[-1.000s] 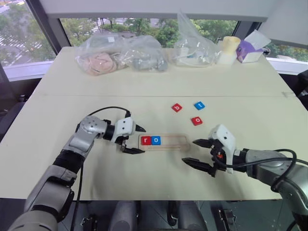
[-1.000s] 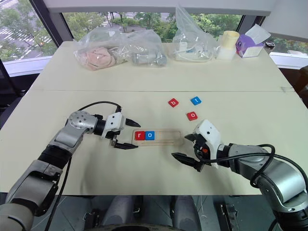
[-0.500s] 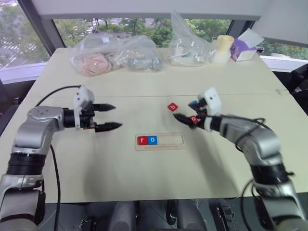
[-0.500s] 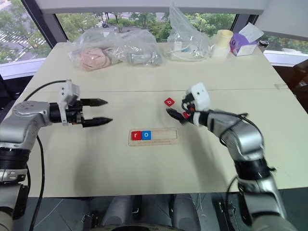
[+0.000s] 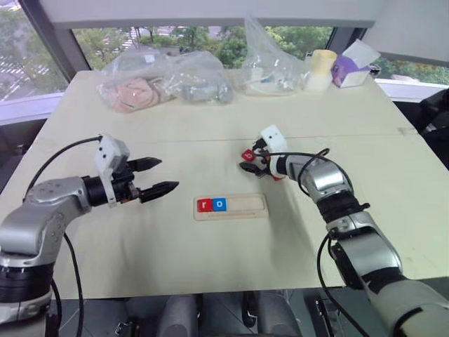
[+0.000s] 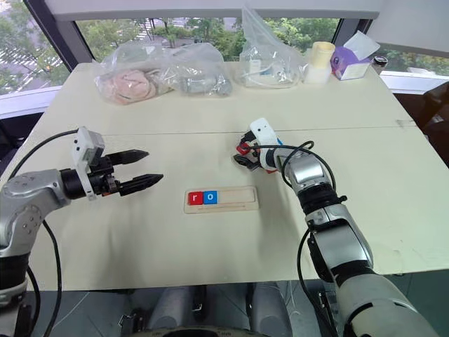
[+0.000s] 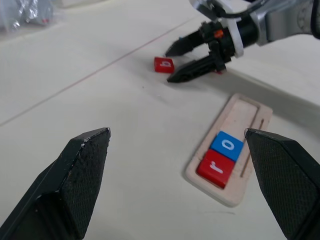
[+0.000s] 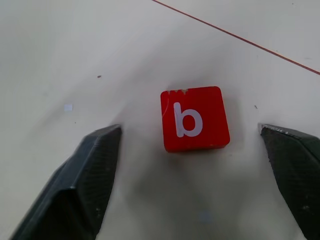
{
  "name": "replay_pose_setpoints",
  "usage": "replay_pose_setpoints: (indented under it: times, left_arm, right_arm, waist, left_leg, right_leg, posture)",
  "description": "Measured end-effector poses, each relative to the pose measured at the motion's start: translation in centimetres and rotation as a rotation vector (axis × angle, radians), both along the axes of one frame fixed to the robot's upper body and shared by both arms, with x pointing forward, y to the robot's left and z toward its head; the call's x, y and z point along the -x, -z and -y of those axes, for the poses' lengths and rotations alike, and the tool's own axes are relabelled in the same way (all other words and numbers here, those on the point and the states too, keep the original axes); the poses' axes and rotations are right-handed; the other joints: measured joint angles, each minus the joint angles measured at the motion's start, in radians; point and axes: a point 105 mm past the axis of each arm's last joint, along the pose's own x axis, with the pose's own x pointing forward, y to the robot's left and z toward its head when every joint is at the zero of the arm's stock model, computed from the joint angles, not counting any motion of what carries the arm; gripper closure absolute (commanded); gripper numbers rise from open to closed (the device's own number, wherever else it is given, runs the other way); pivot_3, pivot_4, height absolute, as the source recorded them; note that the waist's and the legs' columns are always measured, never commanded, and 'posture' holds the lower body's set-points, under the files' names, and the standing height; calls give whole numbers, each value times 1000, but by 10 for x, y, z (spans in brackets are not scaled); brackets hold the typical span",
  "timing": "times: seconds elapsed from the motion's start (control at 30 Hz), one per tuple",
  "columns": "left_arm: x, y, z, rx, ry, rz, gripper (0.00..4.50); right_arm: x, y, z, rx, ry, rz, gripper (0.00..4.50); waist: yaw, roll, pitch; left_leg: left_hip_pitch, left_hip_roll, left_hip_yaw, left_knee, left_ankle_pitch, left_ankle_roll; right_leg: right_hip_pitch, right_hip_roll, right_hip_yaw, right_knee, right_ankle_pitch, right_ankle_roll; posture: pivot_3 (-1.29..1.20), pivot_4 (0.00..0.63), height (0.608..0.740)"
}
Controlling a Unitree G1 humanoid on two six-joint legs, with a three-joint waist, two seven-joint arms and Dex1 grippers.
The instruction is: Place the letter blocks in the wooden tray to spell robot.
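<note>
Pale tabletop (image 5: 105, 281) carries the wooden tray (image 5: 231, 207) at its middle, red r (image 5: 204, 206) and blue o (image 5: 219, 205) seated at its left end. Three slots remain. Right claw (image 8: 192, 165) straddles the red b (image 8: 194, 118), jaws apart, gripping nothing. Left claw (image 5: 168, 177) hovers open, empty.

Head stereo overhead; wrist cameras close.

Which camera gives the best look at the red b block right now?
The right wrist view: the red b block lies flat with its letter plain. The left wrist view shows it small beside the right end effector. In the head views that end effector partly covers it.
</note>
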Motion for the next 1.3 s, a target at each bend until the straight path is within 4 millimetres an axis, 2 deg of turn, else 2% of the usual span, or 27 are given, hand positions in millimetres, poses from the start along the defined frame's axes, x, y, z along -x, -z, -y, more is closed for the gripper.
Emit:
replay_pose_setpoints:
  times: [0.1,0.13,0.27,0.37,0.43,0.53,0.57,0.63,0.73,0.9,1.0,1.13,1.2,1.23,1.27,1.3]
  left_arm:
    - [-1,0,-1,-3,-10,4,0]
    - [-1,0,-1,-3,-12,5,0]
    - [-2,-1,3,-6,-3,23,0]
    - [-3,-2,9,-9,22,31,0]
    - [-3,-1,12,-12,39,31,0]
    - [-3,-3,19,-15,73,39,0]
    - [-3,-3,24,-17,95,39,0]
    - [-3,-1,31,-22,124,33,0]
    - [-2,2,43,-44,176,35,0]
    - [3,0,57,-53,267,57,0]
    - [11,6,65,-93,346,44,0]
    - [18,18,72,-153,423,32,0]
    - [18,20,74,-166,431,34,0]
    - [17,20,75,-165,435,36,0]
    - [17,21,77,-161,438,38,0]
    - [17,22,78,-159,440,38,0]
  right_arm:
    - [-1,1,-2,-7,4,3,2960]
    - [-2,1,-3,-9,3,4,3345]
    - [-3,1,-4,-9,19,12,3345]
    - [0,-6,5,-32,71,61,3345]
    - [3,-22,18,-56,136,131,3345]
    - [17,-57,49,-86,273,238,3345]
    - [30,-67,64,-90,335,260,3345]
    - [54,-69,85,-94,447,241,3345]
    - [94,-46,101,-114,617,91,3345]
    - [142,-8,91,-176,769,-111,3345]
    - [156,9,81,-170,786,-175,3345]
    - [158,12,73,-190,803,-189,3345]
    - [157,12,71,-198,803,-192,2327]
    - [157,12,70,-203,800,-194,2003]
    - [157,12,68,-205,792,-196,1426]
    - [157,12,66,-203,786,-196,1032]
  waist:
    - [-1,0,0]
    - [-2,0,0]
    - [-4,0,0]
    - [3,0,0]
    - [7,1,0]
    - [10,0,0]
    - [13,0,0]
    - [21,0,0]
    - [23,0,0]
    - [21,1,0]
    - [19,2,0]
    - [16,2,0]
    - [16,2,0]
    - [17,2,0]
    - [17,2,0]
    - [17,2,0]
  left_leg:
    - [2,1,0,0,0,0]
    - [2,2,0,0,0,-1]
    - [4,3,1,-1,0,-1]
    - [4,3,1,-1,1,-1]
    - [2,3,2,-1,1,-1]
    - [1,3,3,-1,1,-1]
    - [1,3,3,-1,0,-2]
    - [1,3,3,-2,0,-2]
    - [1,4,3,-2,0,-2]
    - [2,6,0,-2,0,-2]
    - [2,6,0,-2,0,-2]
    - [2,6,-1,-2,0,-2]
    - [2,6,-1,-3,0,-2]
    - [2,6,-1,-3,0,-2]
    - [1,6,-1,-4,0,-2]
    - [1,6,-1,-4,0,-2]
  right_leg:
    - [0,1,0,2,-1,-2]
    - [0,1,1,2,-1,-2]
    - [0,3,2,3,-1,-3]
    - [0,3,2,3,-1,-3]
    - [-1,2,2,2,-1,-3]
    - [-1,1,2,1,-1,-2]
    - [-1,1,2,1,-1,-2]
    - [-2,1,2,1,-1,-3]
    - [-3,2,2,2,-2,-6]
    - [-3,5,2,1,-4,-9]
    - [-3,5,3,1,-4,-9]
    - [-4,5,3,-1,-4,-9]
    - [-4,5,3,-1,-4,-9]
    - [-4,5,3,-2,-5,-9]
    - [-4,5,3,-2,-5,-9]
    - [-4,5,3,-3,-5,-9]
  posture:
    - [0,150,740]
    - [0,150,740]
    - [0,150,740]
    - [0,150,740]
    - [0,150,740]
    - [0,150,740]
    - [0,150,740]
    - [0,150,740]
    - [0,150,740]
    - [0,150,740]
    - [0,150,740]
    - [0,150,740]
    - [0,150,740]
    - [0,150,740]
    - [0,150,740]
    - [0,150,740]
